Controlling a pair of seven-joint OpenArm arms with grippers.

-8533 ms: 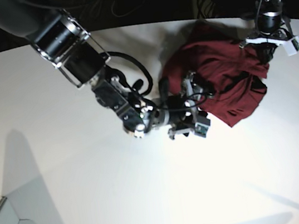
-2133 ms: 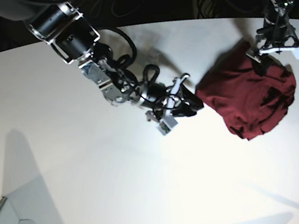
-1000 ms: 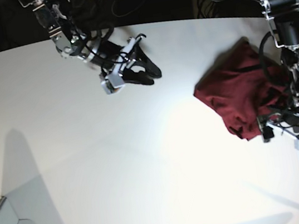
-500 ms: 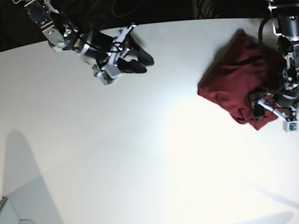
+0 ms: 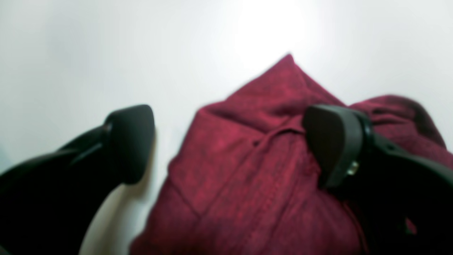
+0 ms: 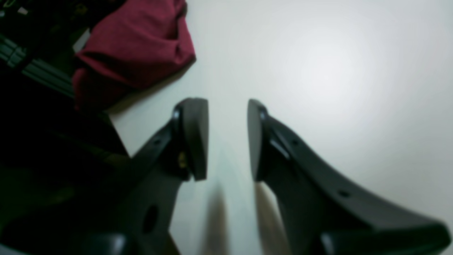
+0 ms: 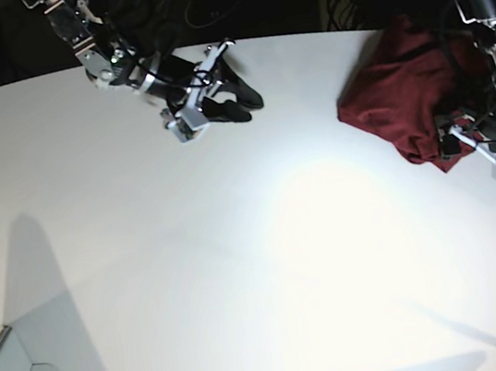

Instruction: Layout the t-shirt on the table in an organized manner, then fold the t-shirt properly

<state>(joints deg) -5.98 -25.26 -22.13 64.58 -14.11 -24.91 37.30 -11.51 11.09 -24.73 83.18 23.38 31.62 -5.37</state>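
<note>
So the t-shirt (image 7: 407,92) is nowhere near laid out. It sits bunched in a maroon heap at the far right of the base view, right up by the curved edge of the desk (image 7: 242,270), with its upper part looking like it rides onto or past that edge by the arm's base.

The left gripper (image 7: 483,143) is at the lower right corner of the heap. In its wrist view the jaws stand wide apart, straddling a fold of knit: one pad (image 5: 131,141) over bare desk, the other over the cloth. They aren't clamped on anything; whether the pads touch the fabric is hard to say, since that view is blurry.

The right gripper (image 7: 221,96) is up in the upper middle of the base view, well apart from the shirt. Its jaws are partly open with only white desk between them, so it holds nothing.

What could go wrong from here, as a guess:
- If the left jaws close where they are, they'd likely pinch several layers at once, and the whole lump drags along instead of spreading.
- With the heap so close to the edge, a pull toward the right could slide it off the desk.
- With only one arm at the cloth, nothing pins the far side, so any tug just moves the pile.
</note>
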